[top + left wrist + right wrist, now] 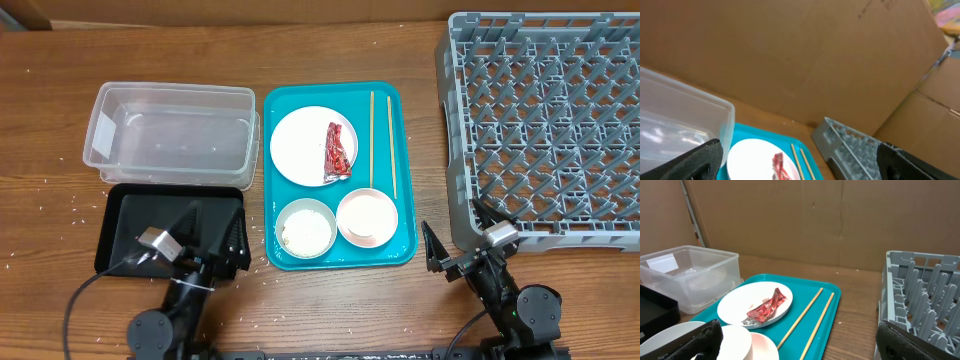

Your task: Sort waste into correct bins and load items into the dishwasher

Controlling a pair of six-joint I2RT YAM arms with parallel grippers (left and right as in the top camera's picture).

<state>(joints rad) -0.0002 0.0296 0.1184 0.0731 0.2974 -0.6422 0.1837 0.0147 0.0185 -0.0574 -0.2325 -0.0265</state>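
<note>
A round white plate (305,140) on the teal tray holds the red-and-silver wrapper (338,152); both also show in the right wrist view, plate (740,305) and wrapper (766,308). Two chopsticks (373,135) lie right of the plate. Two bowls (305,228) (367,217) sit at the tray's front; the left one holds whitish scraps. I cannot pick out the cup or tissue. The clear tub (170,135) and black tray (150,215) lie left, the grey dish rack (545,120) right. My left gripper (215,238) is open above the black tray. My right gripper (458,232) is open between tray and rack.
The teal tray (385,250) sits mid-table, its rim close to my right gripper. Small whitish specks (60,195) are scattered on the wooden table at the left. A cardboard wall (790,215) stands behind the table.
</note>
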